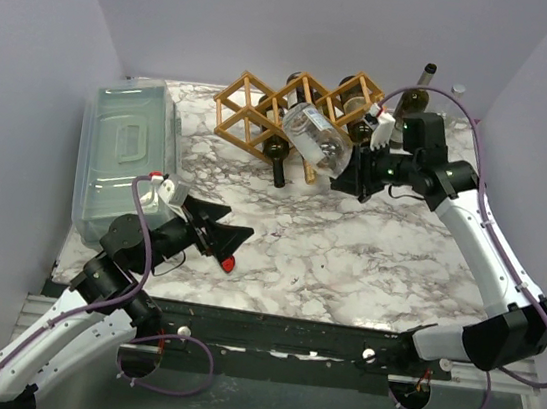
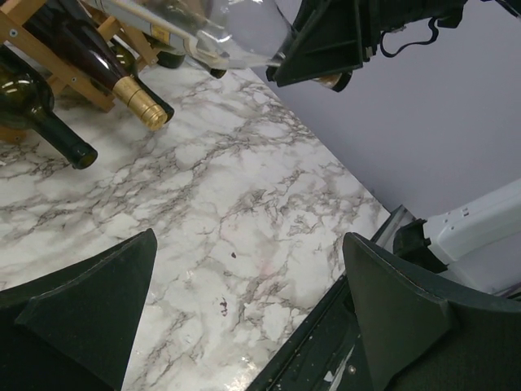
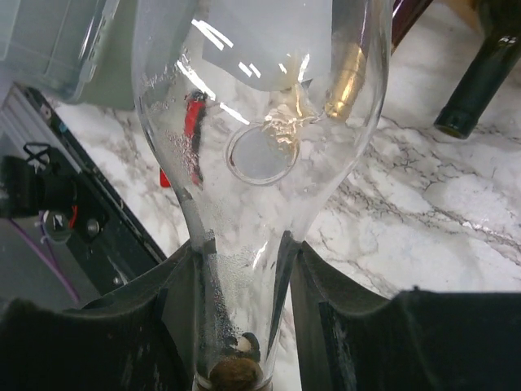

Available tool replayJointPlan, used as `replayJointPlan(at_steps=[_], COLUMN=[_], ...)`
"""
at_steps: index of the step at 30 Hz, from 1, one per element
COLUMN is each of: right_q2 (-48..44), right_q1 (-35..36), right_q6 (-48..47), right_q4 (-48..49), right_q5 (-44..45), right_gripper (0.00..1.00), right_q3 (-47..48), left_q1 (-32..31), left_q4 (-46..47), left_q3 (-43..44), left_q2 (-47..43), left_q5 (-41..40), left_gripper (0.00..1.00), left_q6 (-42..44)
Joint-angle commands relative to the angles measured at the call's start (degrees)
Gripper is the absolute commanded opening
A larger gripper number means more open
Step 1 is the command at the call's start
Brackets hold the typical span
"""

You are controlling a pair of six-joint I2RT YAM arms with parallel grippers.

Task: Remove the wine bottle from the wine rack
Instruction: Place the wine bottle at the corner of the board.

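The tan wooden lattice wine rack (image 1: 267, 103) stands at the back of the marble table, with dark bottles in it. My right gripper (image 1: 361, 176) is shut on the neck of a clear glass wine bottle (image 1: 315, 137). The bottle is held in the air in front of the rack, its body pointing toward the rack. In the right wrist view the neck (image 3: 240, 309) sits between both fingers (image 3: 183, 285), cork end toward the wrist. My left gripper (image 1: 233, 245) is open and empty, high over the left part of the table.
A clear lidded plastic bin (image 1: 124, 155) stands along the left edge. Dark bottles (image 2: 49, 122) with necks sticking out of the rack lie close to the held bottle. Upright bottles (image 1: 425, 88) stand at the back right corner by the wall.
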Motion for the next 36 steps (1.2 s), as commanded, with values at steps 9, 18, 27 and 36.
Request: replayJointPlan(at_steps=[9,18,27,36], right_q2=[-8.08,-8.98,-8.00,-6.84], right_q1=[0.14,1.21,1.65,2.10], right_q6=[-14.18,-23.98,-35.09,-42.88], right_q4=[-0.03,-9.39,-20.33,-29.49], right_q5=[-13.87,-12.93,-10.54,-5.79], right_gripper=[0.00,0.00,0.00,0.00], right_q3=[-1.21,-3.31,-2.79,-0.63], left_q1=[0.20,0.16,0.16,0.14], left_q4=[-1.33,-1.01,1.48,5.19], left_q3=[2.61,3.11,3.15,1.38], left_q2=[-1.58,-0.74,1.92,3.67], left_q5=[1.68,6.87,10.62,14.77], left_gripper=[0.99,0.99,0.99,0.99], left_q6=[11.66,19.37,20.58,20.25])
